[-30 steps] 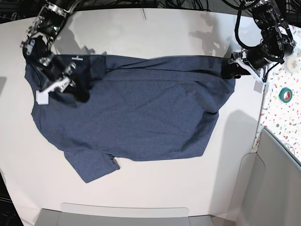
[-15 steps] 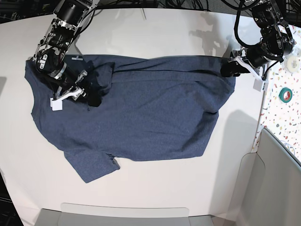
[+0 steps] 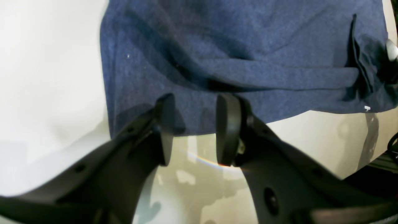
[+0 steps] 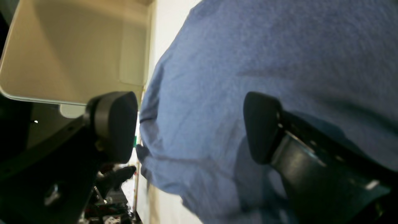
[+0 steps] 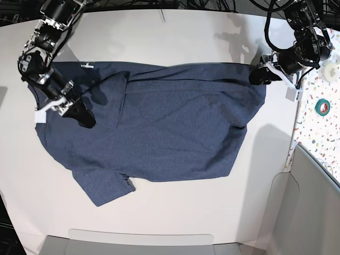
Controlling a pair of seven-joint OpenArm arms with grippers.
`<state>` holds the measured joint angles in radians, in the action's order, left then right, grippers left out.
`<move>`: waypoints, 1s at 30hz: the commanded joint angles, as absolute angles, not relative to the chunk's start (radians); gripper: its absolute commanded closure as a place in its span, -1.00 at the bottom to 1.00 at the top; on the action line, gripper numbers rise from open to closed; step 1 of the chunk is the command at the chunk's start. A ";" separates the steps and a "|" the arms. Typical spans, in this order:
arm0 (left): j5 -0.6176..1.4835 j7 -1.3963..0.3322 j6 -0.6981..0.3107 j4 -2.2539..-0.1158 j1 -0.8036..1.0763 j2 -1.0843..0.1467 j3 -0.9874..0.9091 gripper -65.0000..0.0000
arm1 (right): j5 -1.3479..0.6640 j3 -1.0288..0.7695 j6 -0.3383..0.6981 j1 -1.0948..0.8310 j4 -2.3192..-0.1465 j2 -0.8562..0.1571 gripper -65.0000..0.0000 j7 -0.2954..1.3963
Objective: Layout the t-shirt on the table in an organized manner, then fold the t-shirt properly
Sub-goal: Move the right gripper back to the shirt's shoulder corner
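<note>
My right gripper (image 5: 71,109) has just let go. A moment ago it was pinching a bit of the t-shirt (image 5: 159,127) near the sleeve, and now its jaws are wide apart with nothing between them, just blue cloth under them. It has also moved back toward the shirt's edge. The flap it carried now lies flat on the shirt. My left gripper (image 3: 192,130) has not moved. Its jaws sit a little apart at the shirt's far corner, and I cannot tell if they pinch the cloth. The shirt lies spread out on the white table (image 5: 175,37), but one sleeve sticks out at the bottom. I think the laying out is nearly done and the folding comes next.
</note>
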<state>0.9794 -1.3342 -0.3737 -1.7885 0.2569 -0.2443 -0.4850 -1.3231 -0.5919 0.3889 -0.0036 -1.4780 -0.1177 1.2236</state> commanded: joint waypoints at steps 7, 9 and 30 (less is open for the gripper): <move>1.003 -1.323 -0.375 -1.804 0.252 -0.257 -0.487 0.38 | -1.374 -0.743 0.395 -0.228 -1.695 -0.133 -0.62 1.213; 1.003 -1.323 -0.375 -1.804 0.252 -0.257 -0.487 0.38 | -1.394 -0.791 0.395 -0.320 -1.739 -0.107 -0.62 1.213; 1.001 -1.322 -0.375 -1.804 0.280 -0.257 -0.486 0.38 | -1.434 -1.196 0.386 -0.292 -1.434 0.061 -0.62 1.211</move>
